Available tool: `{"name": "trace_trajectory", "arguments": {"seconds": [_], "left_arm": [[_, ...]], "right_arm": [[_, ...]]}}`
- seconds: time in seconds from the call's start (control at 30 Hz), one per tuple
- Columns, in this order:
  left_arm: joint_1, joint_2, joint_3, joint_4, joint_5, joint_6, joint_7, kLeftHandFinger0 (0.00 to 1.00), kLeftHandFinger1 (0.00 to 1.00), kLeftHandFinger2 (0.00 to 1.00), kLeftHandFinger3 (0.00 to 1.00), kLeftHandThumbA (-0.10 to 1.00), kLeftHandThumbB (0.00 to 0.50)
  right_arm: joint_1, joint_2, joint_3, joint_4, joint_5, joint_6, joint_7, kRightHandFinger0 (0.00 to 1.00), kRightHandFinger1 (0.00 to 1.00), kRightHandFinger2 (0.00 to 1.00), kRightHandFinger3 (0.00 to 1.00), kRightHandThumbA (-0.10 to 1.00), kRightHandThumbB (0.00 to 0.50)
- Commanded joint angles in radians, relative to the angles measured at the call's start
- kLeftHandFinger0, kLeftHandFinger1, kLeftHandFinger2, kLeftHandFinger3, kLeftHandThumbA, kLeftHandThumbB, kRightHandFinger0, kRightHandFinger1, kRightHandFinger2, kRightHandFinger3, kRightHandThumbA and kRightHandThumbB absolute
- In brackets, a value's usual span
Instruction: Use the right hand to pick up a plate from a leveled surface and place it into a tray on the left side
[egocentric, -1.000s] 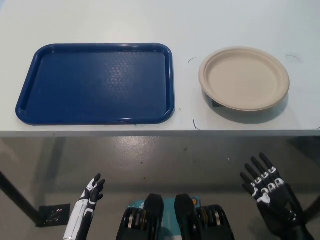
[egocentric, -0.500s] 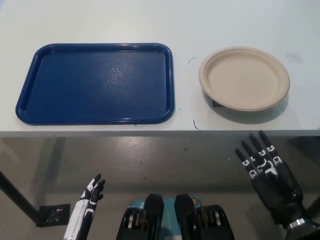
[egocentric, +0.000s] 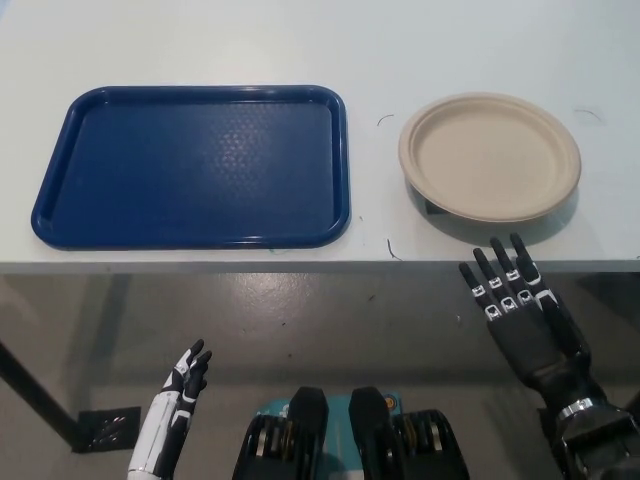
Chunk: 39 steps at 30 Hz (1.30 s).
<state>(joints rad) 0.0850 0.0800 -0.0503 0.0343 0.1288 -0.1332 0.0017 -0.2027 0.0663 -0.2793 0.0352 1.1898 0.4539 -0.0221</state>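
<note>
Fingers (egocentric: 497, 270) of the right hand (egocentric: 520, 310) spread near the plate (egocentric: 489, 156).

One blue tray (egocentric: 190, 240), one beige plate (egocentric: 489, 157), two robot hands.

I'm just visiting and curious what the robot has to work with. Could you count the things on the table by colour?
Blue: 1, the tray
Beige: 1, the plate
Total: 2 things on the white table
</note>
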Motion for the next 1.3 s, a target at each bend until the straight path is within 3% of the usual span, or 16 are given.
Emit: {"name": "trace_trajectory", "arguments": {"seconds": [0.0, 1.27], "left_arm": [[-0.010, 0.008, 0.002, -0.009, 0.007, -0.040, 0.004, 1.00, 1.00, 1.00, 1.00, 1.00, 0.000], [-0.026, 0.005, 0.004, -0.004, 0.004, -0.032, 0.002, 1.00, 1.00, 1.00, 1.00, 1.00, 0.000]], "right_arm": [[-0.035, 0.002, -0.014, 0.005, 0.048, 0.016, -0.012, 1.00, 1.00, 1.00, 1.00, 1.00, 0.334], [-0.156, -0.011, -0.066, 0.083, 0.030, 0.016, -0.028, 1.00, 1.00, 1.00, 1.00, 1.00, 0.341]]}}
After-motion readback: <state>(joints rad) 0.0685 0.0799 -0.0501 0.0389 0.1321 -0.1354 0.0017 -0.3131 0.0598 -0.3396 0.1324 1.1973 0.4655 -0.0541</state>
